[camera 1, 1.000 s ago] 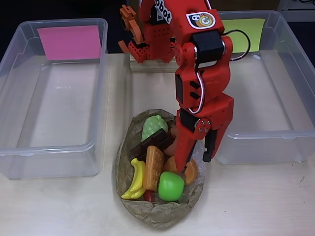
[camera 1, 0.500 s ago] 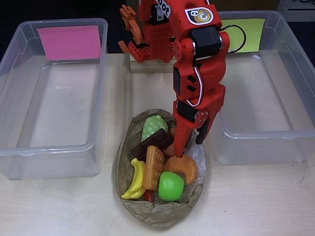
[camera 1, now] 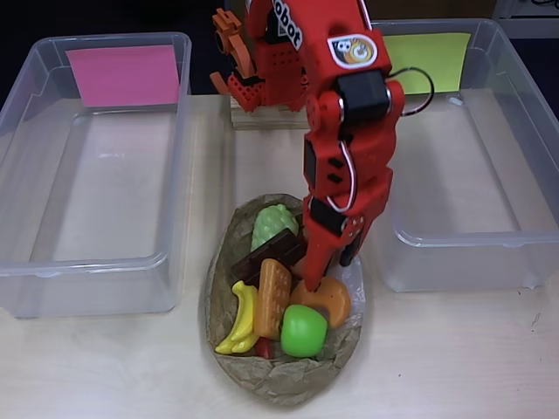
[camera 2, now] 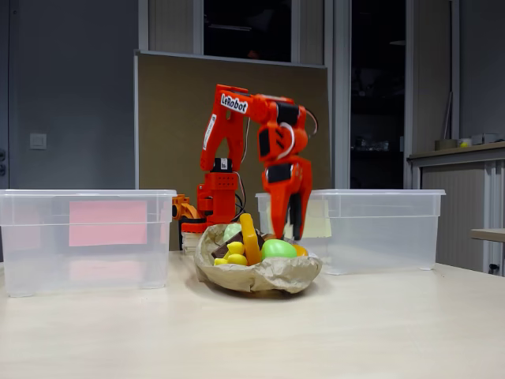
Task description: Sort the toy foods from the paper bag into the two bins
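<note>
Overhead view: hand point(camera 1: 325, 272) over croissant point(camera 1: 327, 299)

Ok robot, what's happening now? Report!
Gripper down in paper bag, fingers at orange croissant, grip unclear. Toy foods all in bag. Both bins bare. Nothing in the way.

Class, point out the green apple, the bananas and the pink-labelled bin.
green apple point(camera 1: 303, 332), overhead view, its top.
bananas point(camera 1: 241, 319), overhead view, mid-curve.
pink-labelled bin point(camera 1: 87, 263), overhead view, its front rim.
</note>
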`<action>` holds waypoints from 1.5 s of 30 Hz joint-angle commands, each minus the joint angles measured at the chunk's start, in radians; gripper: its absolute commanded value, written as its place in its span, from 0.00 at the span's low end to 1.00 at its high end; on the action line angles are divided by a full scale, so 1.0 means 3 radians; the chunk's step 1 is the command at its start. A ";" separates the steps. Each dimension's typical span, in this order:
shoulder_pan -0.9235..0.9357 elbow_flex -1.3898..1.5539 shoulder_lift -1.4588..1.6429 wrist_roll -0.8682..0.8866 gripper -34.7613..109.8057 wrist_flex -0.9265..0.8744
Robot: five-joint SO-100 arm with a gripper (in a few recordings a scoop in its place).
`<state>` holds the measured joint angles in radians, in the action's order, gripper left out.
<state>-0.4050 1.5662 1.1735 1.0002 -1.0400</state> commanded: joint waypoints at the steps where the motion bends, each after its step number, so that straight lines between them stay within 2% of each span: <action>1: -0.0041 -0.0112 -0.0087 -0.0015 0.43 0.0143; 8: 0.0077 -0.0225 -0.0348 -0.0077 0.43 0.0230; 18: 0.0153 -0.0675 -0.0496 -0.0189 0.42 0.0005; 28: 0.0271 -0.1053 -0.0639 -0.0286 0.30 -0.0174; 32: 0.0281 -0.1289 -0.0629 -0.0256 0.27 -0.0506; 45: 0.0245 -0.2117 -0.0210 -0.0281 0.27 -0.1779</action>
<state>-0.3175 1.0140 1.0262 0.9020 -1.4696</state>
